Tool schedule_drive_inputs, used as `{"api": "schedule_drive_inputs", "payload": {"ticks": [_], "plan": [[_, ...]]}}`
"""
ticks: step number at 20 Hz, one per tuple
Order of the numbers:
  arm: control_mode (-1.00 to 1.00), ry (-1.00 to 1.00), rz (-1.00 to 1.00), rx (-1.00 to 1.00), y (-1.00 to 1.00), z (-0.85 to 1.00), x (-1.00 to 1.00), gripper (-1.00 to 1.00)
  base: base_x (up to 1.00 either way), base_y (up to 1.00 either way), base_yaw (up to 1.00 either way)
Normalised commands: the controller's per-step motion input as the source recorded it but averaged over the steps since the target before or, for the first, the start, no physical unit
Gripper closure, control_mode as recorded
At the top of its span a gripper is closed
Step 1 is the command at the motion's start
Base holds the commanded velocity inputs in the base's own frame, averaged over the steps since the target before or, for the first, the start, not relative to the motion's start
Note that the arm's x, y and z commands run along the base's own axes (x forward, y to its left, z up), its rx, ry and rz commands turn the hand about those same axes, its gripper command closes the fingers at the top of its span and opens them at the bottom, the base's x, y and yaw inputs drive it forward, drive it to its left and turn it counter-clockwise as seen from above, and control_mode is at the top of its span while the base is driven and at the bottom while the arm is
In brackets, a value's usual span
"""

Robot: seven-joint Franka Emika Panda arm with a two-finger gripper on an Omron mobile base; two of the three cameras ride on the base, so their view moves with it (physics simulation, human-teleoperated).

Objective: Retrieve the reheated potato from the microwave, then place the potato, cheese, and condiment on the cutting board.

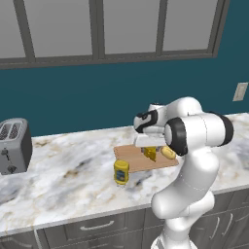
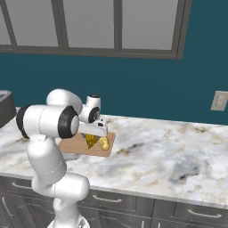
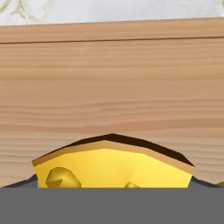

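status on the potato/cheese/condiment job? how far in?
Done: the potato lies on the cutting board. In hand: the cheese sits on the board too, under the pincer, whose jaws stand wide on either side of it, so it looks just released or about to be. Left: the condiment stands on the counter, off the board's near-left corner.
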Motion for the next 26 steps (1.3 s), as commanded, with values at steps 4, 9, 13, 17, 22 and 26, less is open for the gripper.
{"api": "schedule_drive_inputs", "payload": {"ticks": [4, 9, 13, 17, 22, 26], "plan": [[-1.0, 0.06, 0.0, 0.0, 0.07, -0.18, 0.16, 1.0, 0.0, 0.0, 0.0], [-1.0, 0.0, 0.0, 0.0, 0.02, -0.14, 0.09, 1.0, 0.0, 0.0, 0.0], [-1.0, 0.01, 0.0, 0.0, 0.03, -0.16, -0.11, -1.0, 0.0, 0.0, 0.0], [-1.0, 0.0, 0.0, 0.0, 0.02, 0.02, -0.03, -1.0, 0.0, 0.0, 0.0], [-1.0, 0.0, -0.01, 0.0, 0.02, 0.16, 0.0, -1.0, 0.0, 0.0, 0.0], [-1.0, 0.0, -0.02, -0.01, 0.0, 0.22, 0.0, -1.0, 0.0, 0.0, 0.0]]}}
